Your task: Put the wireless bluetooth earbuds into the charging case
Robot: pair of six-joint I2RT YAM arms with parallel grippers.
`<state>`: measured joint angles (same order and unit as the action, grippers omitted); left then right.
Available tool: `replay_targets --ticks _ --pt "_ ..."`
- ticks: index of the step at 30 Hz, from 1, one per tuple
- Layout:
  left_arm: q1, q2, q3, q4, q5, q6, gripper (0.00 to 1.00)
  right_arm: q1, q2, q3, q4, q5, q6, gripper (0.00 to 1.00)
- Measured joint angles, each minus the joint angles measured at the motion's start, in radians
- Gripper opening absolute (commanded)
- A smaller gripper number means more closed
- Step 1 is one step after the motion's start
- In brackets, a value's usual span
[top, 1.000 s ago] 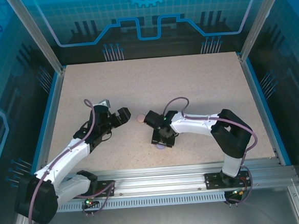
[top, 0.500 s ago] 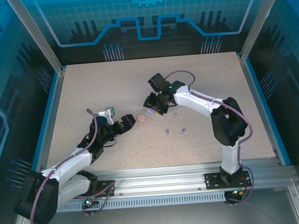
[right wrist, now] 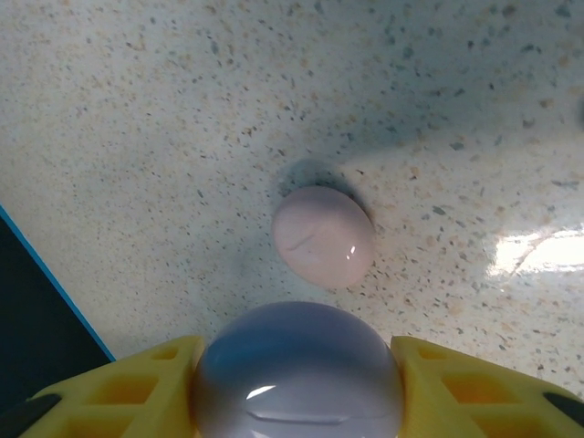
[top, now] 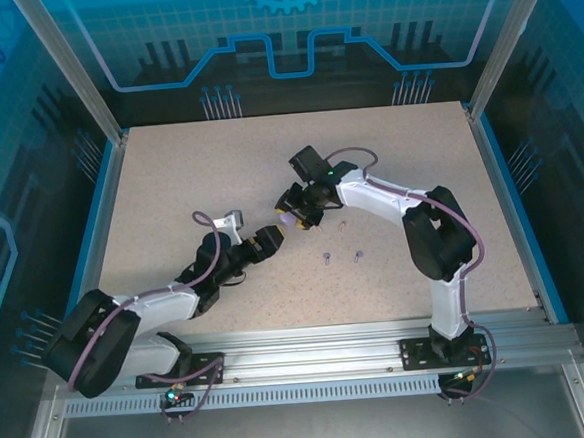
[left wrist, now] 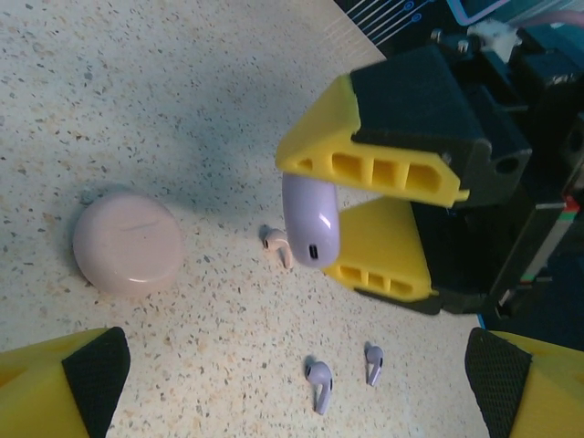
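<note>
My right gripper (top: 292, 217) is shut on the round purple charging case (right wrist: 299, 370) and holds it on edge well above the table; the same case (left wrist: 310, 219) sits between the yellow fingers (left wrist: 365, 164). The closed pale pink case (left wrist: 128, 242) lies flat on the table, just beyond the purple one (right wrist: 324, 235). One pink earbud (left wrist: 276, 245) lies under the held case. Two purple earbuds (left wrist: 318, 383) (left wrist: 373, 360) lie nearer my left gripper (left wrist: 294, 379), which is open with nothing in it. Both buds (top: 327, 257) (top: 358, 253) sit right of that gripper (top: 269, 240).
The speckled tabletop (top: 388, 162) has a blue rim (top: 511, 204) and metal frame posts at its corners. The two arms meet near the table's middle, their grippers a few centimetres apart. Open room lies at the back and on the far left and right.
My right gripper lifted the purple case from the front middle and carried it back and left. My left gripper stretched forward and right, up to the pink case.
</note>
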<state>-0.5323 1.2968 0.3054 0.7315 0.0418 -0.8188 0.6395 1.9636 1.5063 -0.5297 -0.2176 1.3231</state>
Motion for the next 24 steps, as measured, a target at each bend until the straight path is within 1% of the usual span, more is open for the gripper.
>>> replay_targets --ticks 5,7,9,12,18,24 --pt "-0.009 0.052 0.0 0.051 -0.03 -0.021 0.86 0.029 0.0 -0.001 0.001 0.006 0.052 0.5" --pt "-0.01 0.077 0.0 0.071 -0.031 -0.027 0.8 0.043 0.0 -0.001 0.0 0.018 0.075 0.5" --pt "-0.011 0.094 0.0 0.08 -0.032 -0.034 0.72 0.056 -0.002 -0.001 0.0 0.027 0.092 0.5" --pt "-0.014 0.108 0.002 0.09 -0.038 -0.043 0.64 0.07 -0.003 -0.001 0.0 0.034 0.111 0.5" --pt "-0.014 0.133 0.027 0.113 -0.039 -0.047 0.55 0.075 -0.018 -0.001 0.0 0.053 0.129 0.5" --pt "-0.02 0.171 0.051 0.14 -0.046 -0.048 0.53 0.076 -0.038 -0.002 0.0 0.054 0.137 0.49"
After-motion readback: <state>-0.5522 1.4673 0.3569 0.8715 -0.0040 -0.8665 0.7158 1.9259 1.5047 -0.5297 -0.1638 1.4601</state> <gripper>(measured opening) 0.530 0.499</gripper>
